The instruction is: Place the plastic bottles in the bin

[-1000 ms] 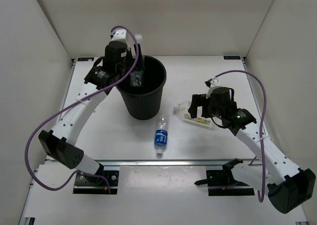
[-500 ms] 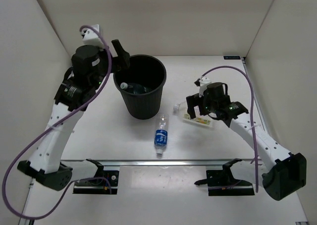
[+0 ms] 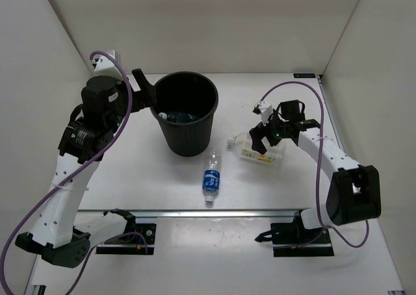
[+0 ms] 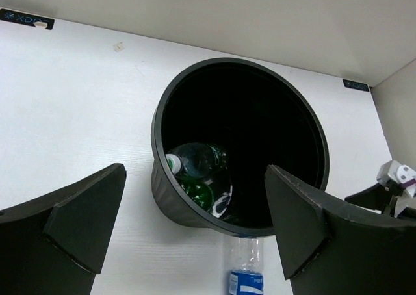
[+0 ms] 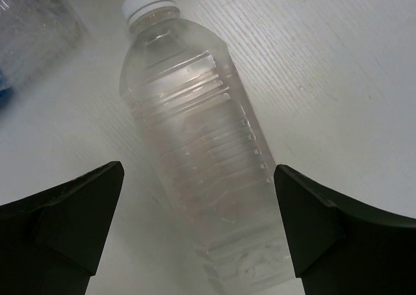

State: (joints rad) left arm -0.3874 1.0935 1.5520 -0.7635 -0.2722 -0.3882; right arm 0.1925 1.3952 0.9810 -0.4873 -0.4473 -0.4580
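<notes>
Straddling the yellow-labelled bottle [image 5: 195, 113] right of the bin [image 3: 185, 139] with right gripper [image 5: 198, 175] apart for clamping, with left gripper [image 4: 195, 171] apart, empty.

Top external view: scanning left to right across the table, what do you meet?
Left gripper → bin → yellow-labelled bottle. Left out for overlap: the blue-labelled bottle, level with the bin's right edge, and the right gripper, above the yellow-labelled bottle.
</notes>
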